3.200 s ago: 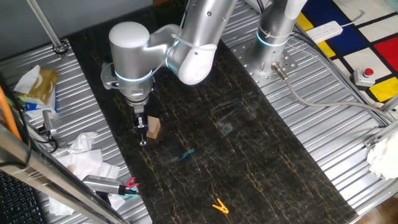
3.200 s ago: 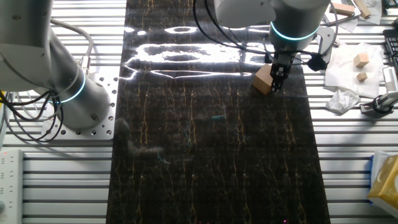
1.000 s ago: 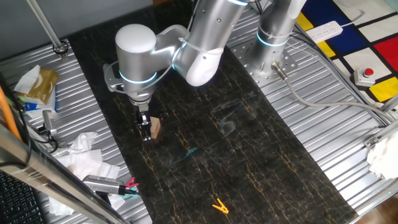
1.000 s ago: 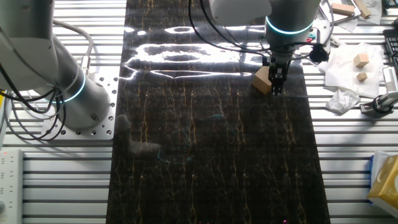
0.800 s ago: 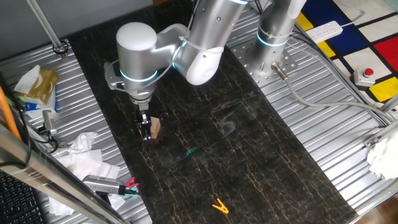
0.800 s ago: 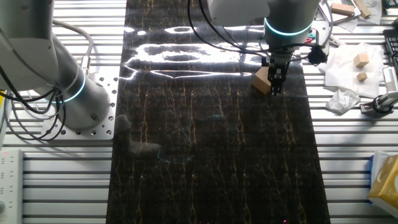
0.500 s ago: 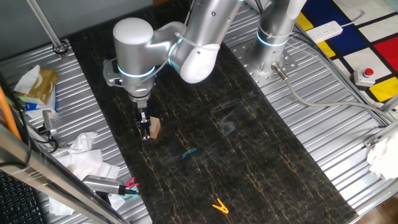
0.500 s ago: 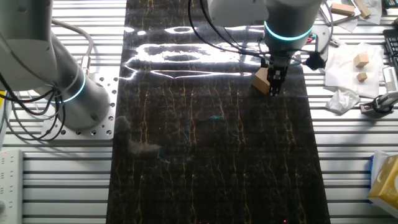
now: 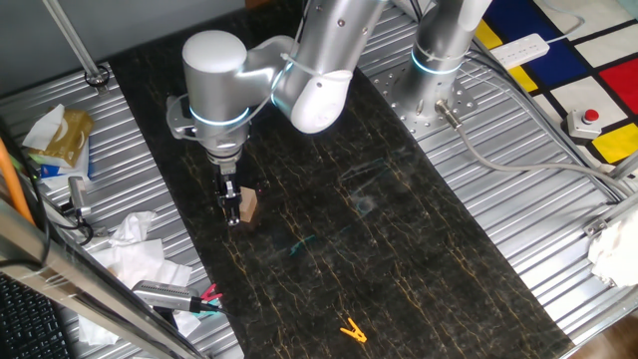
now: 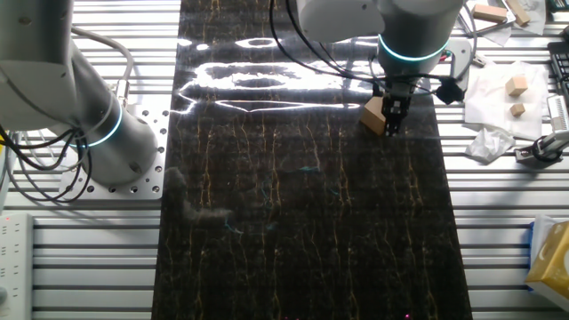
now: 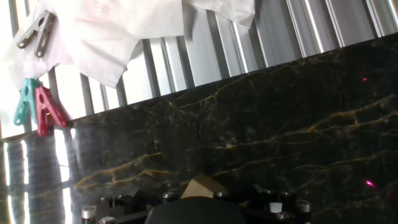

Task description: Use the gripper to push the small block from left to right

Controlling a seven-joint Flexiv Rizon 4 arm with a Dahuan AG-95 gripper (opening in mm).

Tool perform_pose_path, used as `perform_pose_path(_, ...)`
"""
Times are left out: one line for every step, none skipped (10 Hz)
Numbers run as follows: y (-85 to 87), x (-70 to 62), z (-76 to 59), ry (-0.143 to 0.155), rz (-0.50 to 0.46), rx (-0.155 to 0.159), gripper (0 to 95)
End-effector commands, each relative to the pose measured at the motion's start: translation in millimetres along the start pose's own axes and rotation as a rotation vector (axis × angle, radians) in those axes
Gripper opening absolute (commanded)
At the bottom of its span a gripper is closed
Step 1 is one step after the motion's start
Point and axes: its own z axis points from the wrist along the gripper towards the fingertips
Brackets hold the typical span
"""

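The small block (image 9: pixel 247 205) touches the end effector (image 9: pixel 232 212); its clench state is unclear.

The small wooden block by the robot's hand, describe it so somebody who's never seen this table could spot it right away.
Find the long dark marble-patterned mat on the ribbed metal table, then the black two-fingered hand under the silver arm. The small light-tan wooden cube sits on the mat against those fingers; the other tan blocks lie off the mat on white paper.

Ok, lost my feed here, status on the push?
Gripper down at the mat, against the small block's side; fingers' state unclear. Block sits near mat edge. Push path open; orange clip well off it.
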Motion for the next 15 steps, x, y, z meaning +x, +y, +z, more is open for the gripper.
perform_pose_path(1.4, 0.5, 1.8, -0.003, 0.008, 0.000, 95.0)
perform_pose_path(3.6, 0.8, 2.1, -0.004, 0.016, -0.001, 95.0)
perform_pose_path(5.2, 1.5, 2.7, -0.004, 0.021, -0.002, 95.0)
perform_pose_path(6.0, 2.0, 3.2, -0.004, 0.024, -0.003, 95.0)
perform_pose_path(6.7, 2.4, 3.6, -0.005, 0.026, -0.004, 95.0)
perform_pose_path(8.1, 3.2, 4.2, -0.006, 0.030, -0.005, 95.0)
perform_pose_path(9.3, 3.7, 4.6, -0.008, 0.032, -0.006, 95.0)
perform_pose_path(9.8, 3.8, 4.7, -0.009, 0.033, -0.007, 95.0)
perform_pose_path(11.4, 3.9, 4.8, -0.010, 0.036, -0.009, 95.0)
perform_pose_path(13.9, 4.1, 4.8, -0.011, 0.041, -0.011, 95.0)
perform_pose_path(16.7, 4.5, 5.2, -0.012, 0.046, -0.010, 95.0)
perform_pose_path(19.2, 5.1, 5.9, -0.014, 0.051, -0.011, 95.0)
perform_pose_path(21.5, 5.5, 6.3, -0.016, 0.056, -0.011, 95.0)
perform_pose_path(24.3, 5.8, 6.7, -0.018, 0.061, -0.013, 95.0)
perform_pose_path(27.2, 5.7, 7.0, -0.021, 0.065, -0.014, 95.0)
